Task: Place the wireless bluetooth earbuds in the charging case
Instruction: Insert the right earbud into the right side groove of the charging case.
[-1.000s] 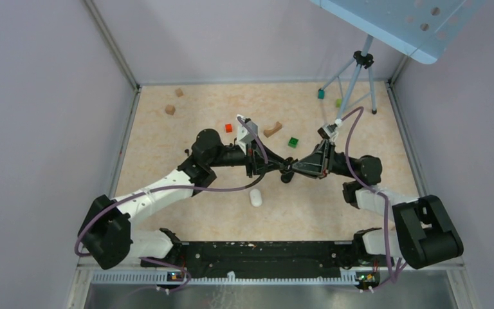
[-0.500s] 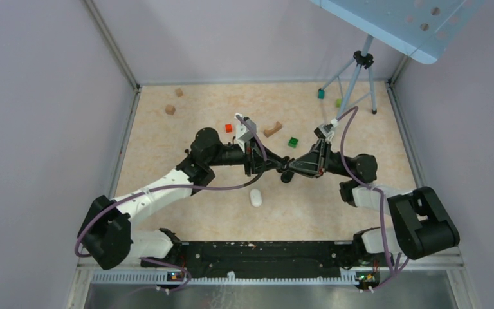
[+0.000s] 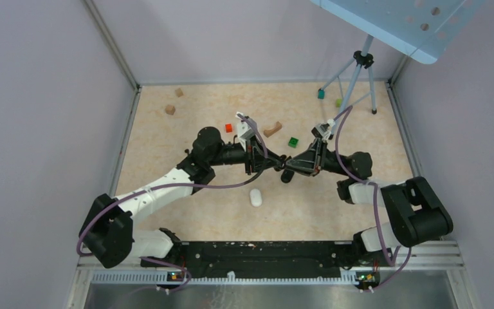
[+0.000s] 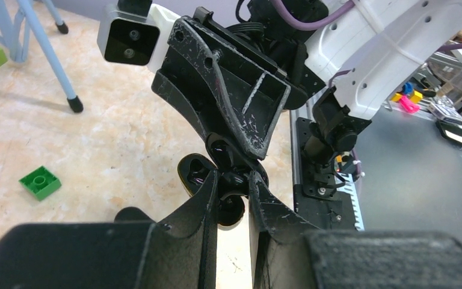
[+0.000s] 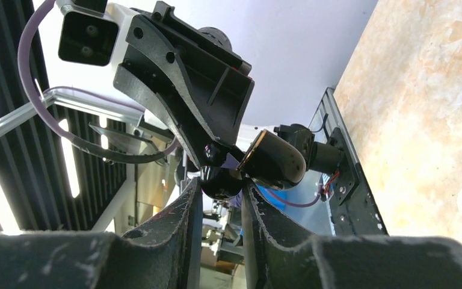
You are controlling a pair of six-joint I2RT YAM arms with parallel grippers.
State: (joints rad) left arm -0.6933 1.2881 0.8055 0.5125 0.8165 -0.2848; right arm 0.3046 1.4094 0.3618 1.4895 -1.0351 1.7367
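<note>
The black charging case (image 3: 287, 176) hangs above the middle of the table, its lid (image 4: 194, 171) open. My left gripper (image 3: 282, 165) is shut on the case, and its fingers (image 4: 209, 195) clamp the case body. My right gripper (image 3: 289, 167) meets it tip to tip from the right. It is shut on a glossy black earbud (image 5: 219, 180), which sits right against the case (image 5: 275, 160). In the left wrist view the right gripper's tips (image 4: 228, 161) come down onto the case opening. Whether the earbud is seated I cannot tell.
A white oval object (image 3: 255, 197) lies on the table just in front of the grippers. Behind them are a green brick (image 3: 293, 142), a red brick (image 3: 228, 127) and a wooden arch (image 3: 272, 129). Two wooden blocks (image 3: 170, 109) lie at the back left and a tripod (image 3: 359, 71) stands at the back right.
The right arm has swung its elbow and wrist leftward, toward the left gripper. Both grippers stay together on the case and earbud, shifted slightly down and left.
</note>
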